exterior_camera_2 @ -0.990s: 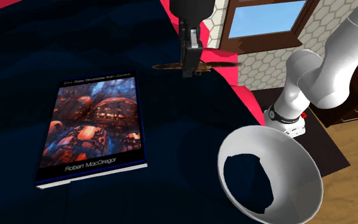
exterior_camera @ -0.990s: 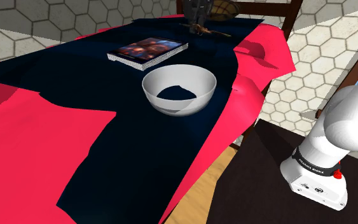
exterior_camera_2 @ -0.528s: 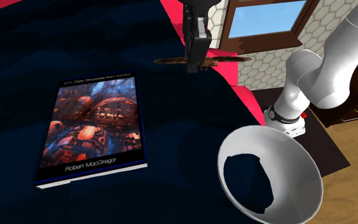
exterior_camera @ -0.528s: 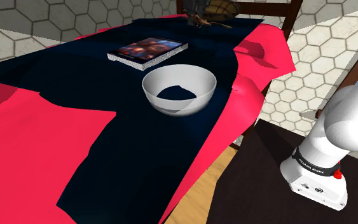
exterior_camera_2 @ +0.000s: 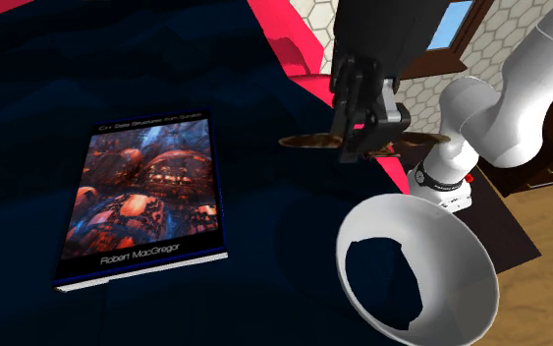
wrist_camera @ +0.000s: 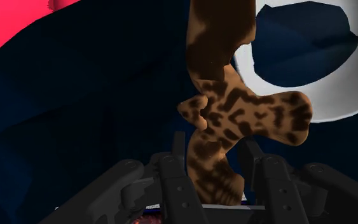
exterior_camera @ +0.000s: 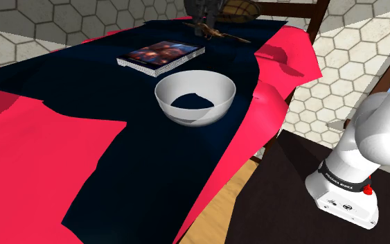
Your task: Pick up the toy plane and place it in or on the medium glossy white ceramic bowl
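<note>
A room in a home: pale hexagon tiling [exterior_camera: 339, 69], a wood-framed window [exterior_camera_2: 458, 25] showing blue sky, a brown plank floor [exterior_camera_2: 534, 270], and a red-and-navy cloth-draped surface [exterior_camera: 20, 159].

Your shoulder view: high, far, behind stand [exterior_camera: 290, 180]. Second exterior: close, facing arm [exterior_camera_2: 505, 103]. Both share bowl [exterior_camera: 186, 116], book [exterior_camera: 161, 55]. Wrist: bowl just beyond fingers [wrist_camera: 174, 191].

The light is soft and even, with no glare. The white bowl [exterior_camera: 193, 119] is the brightest thing, and its wall shades gently to grey underneath. Around the bowl the navy cloth [exterior_camera: 152, 159] reads nearly black. The red cloth [exterior_camera: 20, 159] beyond it carries soft shadows in its folds. Edges are crisp, without blur. Near the bowl, the black hand [exterior_camera_2: 353, 147] loses detail against the dark cloth, while the brown toy plane [wrist_camera: 234, 108] is partly in shadow.
</note>
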